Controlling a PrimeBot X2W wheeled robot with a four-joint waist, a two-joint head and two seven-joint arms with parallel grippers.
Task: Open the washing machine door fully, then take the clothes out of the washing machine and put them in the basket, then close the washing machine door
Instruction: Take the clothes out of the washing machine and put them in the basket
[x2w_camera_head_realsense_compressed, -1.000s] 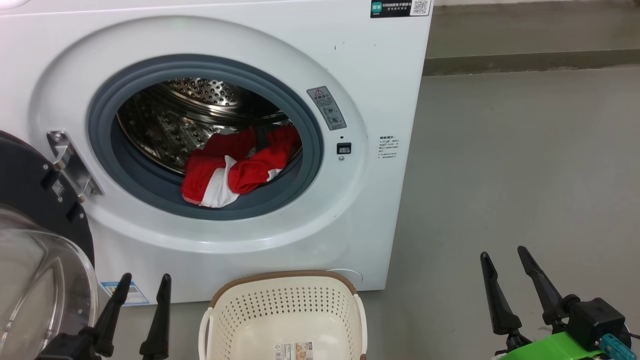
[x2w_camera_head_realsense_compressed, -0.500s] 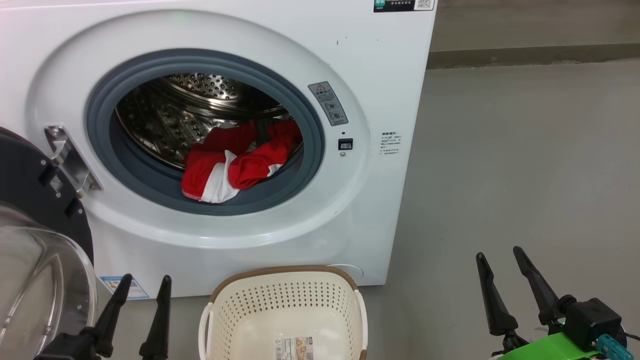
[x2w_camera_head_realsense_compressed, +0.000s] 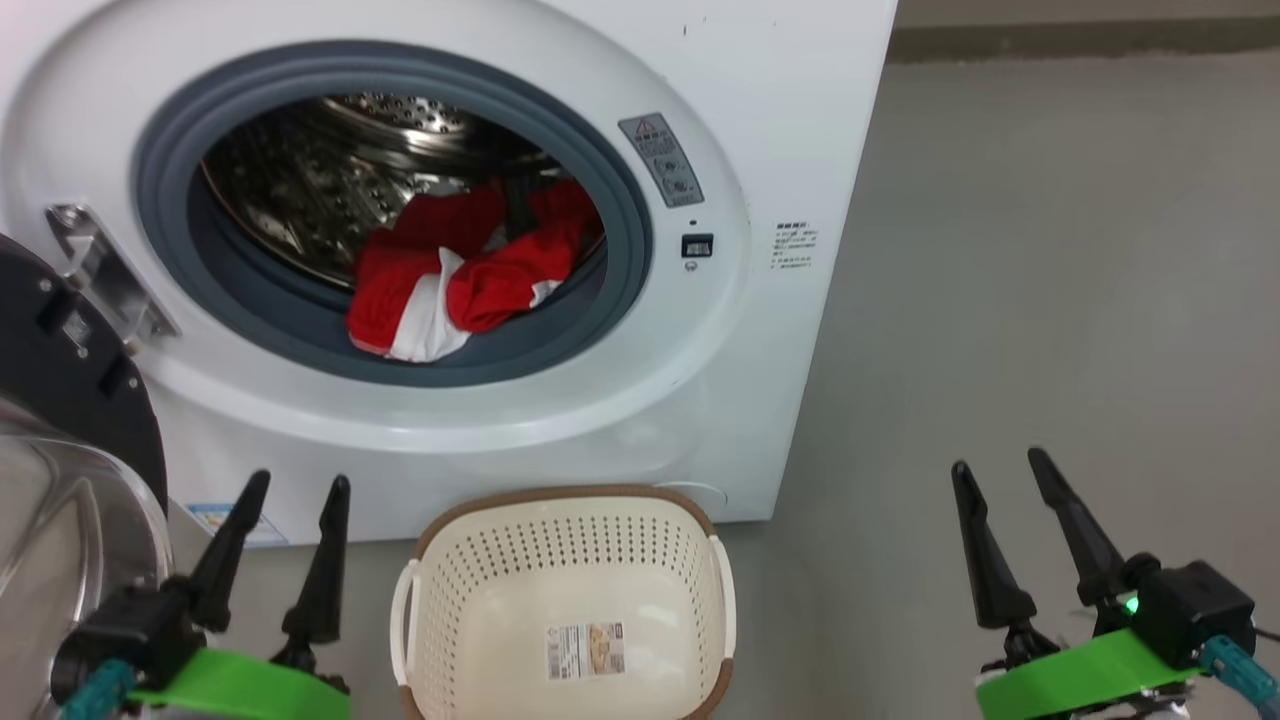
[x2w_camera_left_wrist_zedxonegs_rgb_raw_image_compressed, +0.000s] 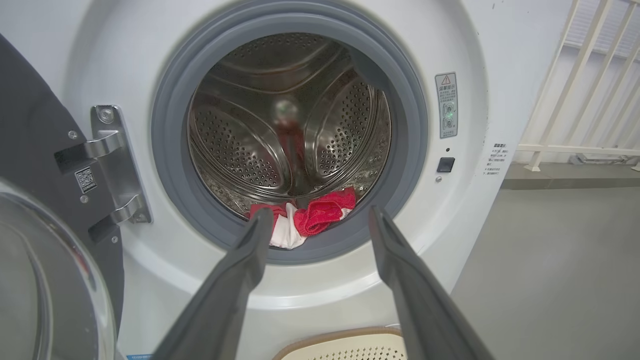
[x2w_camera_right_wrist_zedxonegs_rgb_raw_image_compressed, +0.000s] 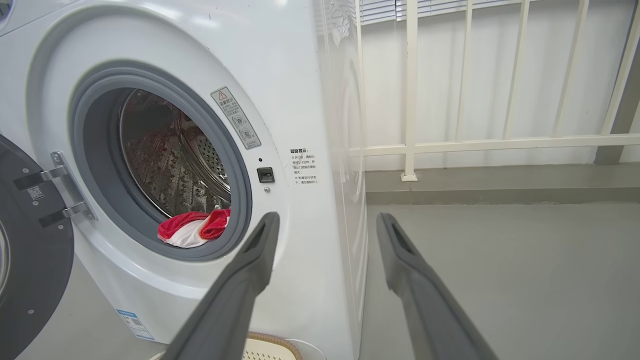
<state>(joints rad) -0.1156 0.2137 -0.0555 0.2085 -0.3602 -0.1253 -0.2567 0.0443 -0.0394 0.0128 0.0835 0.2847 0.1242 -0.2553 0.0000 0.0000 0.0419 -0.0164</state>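
Long dark left fingers (x2w_camera_head_realsense_compressed: 228, 550) at 7 o'clock in the head view and right fingers (x2w_camera_head_realsense_compressed: 1075, 525) at 4 o'clock both stand spread wide, grasping nothing. Between them at 6 o'clock sits the small cream-white perforated plastic basket (x2w_camera_head_realsense_compressed: 480, 570) with brown rim trim, just before the big white boxy washing machine (x2w_camera_head_realsense_compressed: 790, 130). Its round black-rimmed glass door (x2w_camera_head_realsense_compressed: 70, 380) hangs swung open at 9 o'clock. Soft bright red and white clothes (x2w_camera_head_realsense_compressed: 490, 290) lie in the perforated steel drum (x2w_camera_head_realsense_compressed: 290, 190), at 6 o'clock of the opening, spilling onto the grey rubber ring (x2w_camera_head_realsense_compressed: 300, 340).
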